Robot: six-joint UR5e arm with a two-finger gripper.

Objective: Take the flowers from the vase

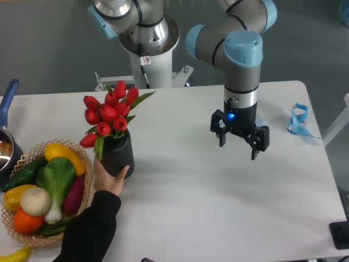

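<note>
The flowers are a tight bunch of red tulip buds with green leaves, standing in the vase and leaning a little to the left, so that the lowest buds hang out over its rim on that side while one long leaf points up to the right. The vase is matte black, round and finely ribbed from top to bottom, held tilted in a person's hand over the left part of the white bench.

wicker basket of toy vegetables, blue ribbon, blue-handled pot
</note>
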